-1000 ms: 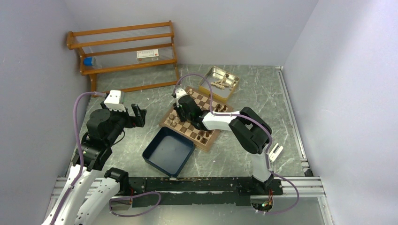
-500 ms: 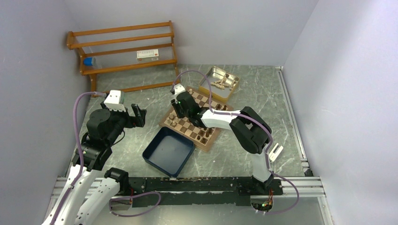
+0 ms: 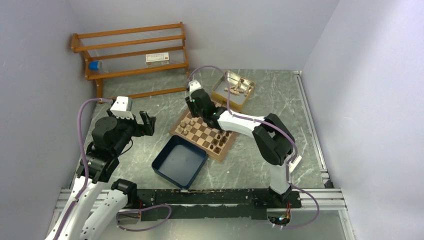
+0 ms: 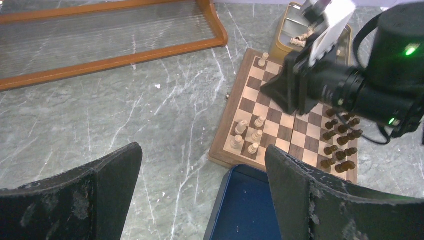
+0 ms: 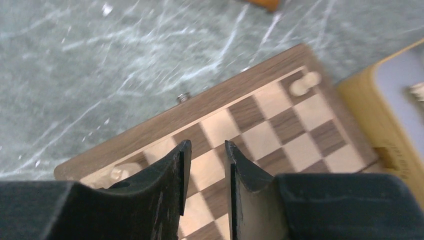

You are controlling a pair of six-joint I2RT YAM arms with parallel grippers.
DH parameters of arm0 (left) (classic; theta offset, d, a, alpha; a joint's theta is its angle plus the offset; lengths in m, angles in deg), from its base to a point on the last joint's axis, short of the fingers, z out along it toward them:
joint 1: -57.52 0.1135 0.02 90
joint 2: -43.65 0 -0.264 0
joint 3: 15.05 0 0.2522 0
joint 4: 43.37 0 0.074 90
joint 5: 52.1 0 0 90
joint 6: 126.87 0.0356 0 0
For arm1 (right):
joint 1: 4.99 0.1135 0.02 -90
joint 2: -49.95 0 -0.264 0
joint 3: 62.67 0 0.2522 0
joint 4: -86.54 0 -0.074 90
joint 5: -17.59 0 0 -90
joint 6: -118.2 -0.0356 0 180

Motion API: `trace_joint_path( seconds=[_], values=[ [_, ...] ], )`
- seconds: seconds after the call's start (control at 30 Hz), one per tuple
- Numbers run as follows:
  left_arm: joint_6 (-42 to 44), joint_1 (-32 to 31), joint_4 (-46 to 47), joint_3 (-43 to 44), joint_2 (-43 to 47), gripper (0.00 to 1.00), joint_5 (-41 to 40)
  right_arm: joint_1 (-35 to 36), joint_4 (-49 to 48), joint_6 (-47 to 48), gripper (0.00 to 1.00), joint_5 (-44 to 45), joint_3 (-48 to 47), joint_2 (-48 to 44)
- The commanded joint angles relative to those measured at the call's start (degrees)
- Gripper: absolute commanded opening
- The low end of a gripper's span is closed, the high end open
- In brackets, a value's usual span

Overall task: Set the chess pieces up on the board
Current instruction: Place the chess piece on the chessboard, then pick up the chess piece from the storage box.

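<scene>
Above the diagonally set board [image 3: 202, 131], right pincer [image 5: 206, 145] barely parted, empty, tan pieces [image 4: 255, 135] upright, left pincer [image 4: 202, 147] spread wide.

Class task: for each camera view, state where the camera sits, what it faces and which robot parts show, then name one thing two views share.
Top external: above and behind the robot, looking down on the table; left arm and right arm show.
Left wrist: on the left arm, facing across the table to the board; open left gripper at the bottom.
Right wrist: close above a board corner; right gripper, slightly parted, empty.
Shared: both wrist views show the light corner piece.
</scene>
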Motion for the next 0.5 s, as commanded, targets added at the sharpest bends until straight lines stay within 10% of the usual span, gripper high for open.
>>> trace_joint_path(
  seconds=[0.0, 0.47],
  values=[
    [-0.1, 0.4, 1.0, -0.3, 0.8, 0.97, 1.1, -5.0, 1.0, 0.6, 0.35, 2.7, -2.3, -4.6],
    [-0.1, 0.4, 1.2, -0.4, 0.9, 0.97, 1.7, -25.6, 3.3, 0.4, 0.37, 4.3, -9.0, 1.2]
  ],
)
